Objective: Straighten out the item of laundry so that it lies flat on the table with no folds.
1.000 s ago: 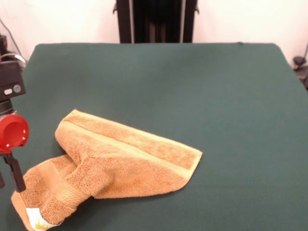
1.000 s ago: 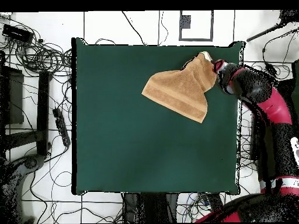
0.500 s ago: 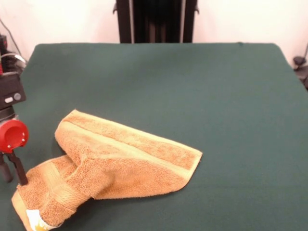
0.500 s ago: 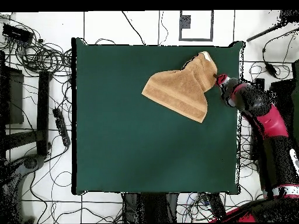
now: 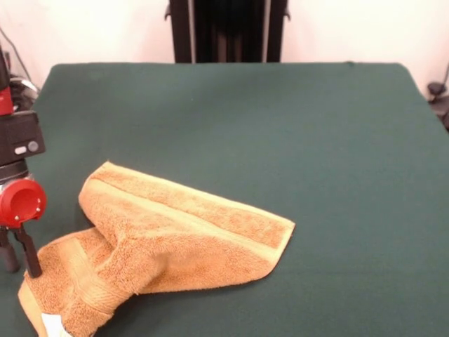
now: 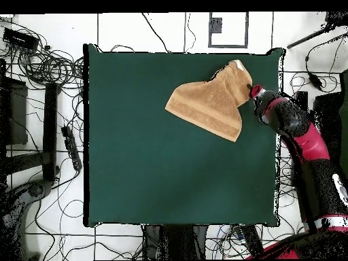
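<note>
The desk, covered in dark green cloth, carries one thing: the orange-tan towel, folded over itself (a paler stripe runs along its hem). In the front view it lies by the near left corner; in the overhead view, near the top right corner.

A plain pale wall is running behind the worktop in the front view, and a dark upright stand is rising against it at the middle of the far edge. From overhead, a white tiled floor with dark joint lines is surrounding the worktop on every side. Black cables are lying tangled across the tiles at the left, beside a long black bar and a dark power strip. A grey square frame is sitting on the floor beyond the top edge. Even light is falling everywhere.
</note>
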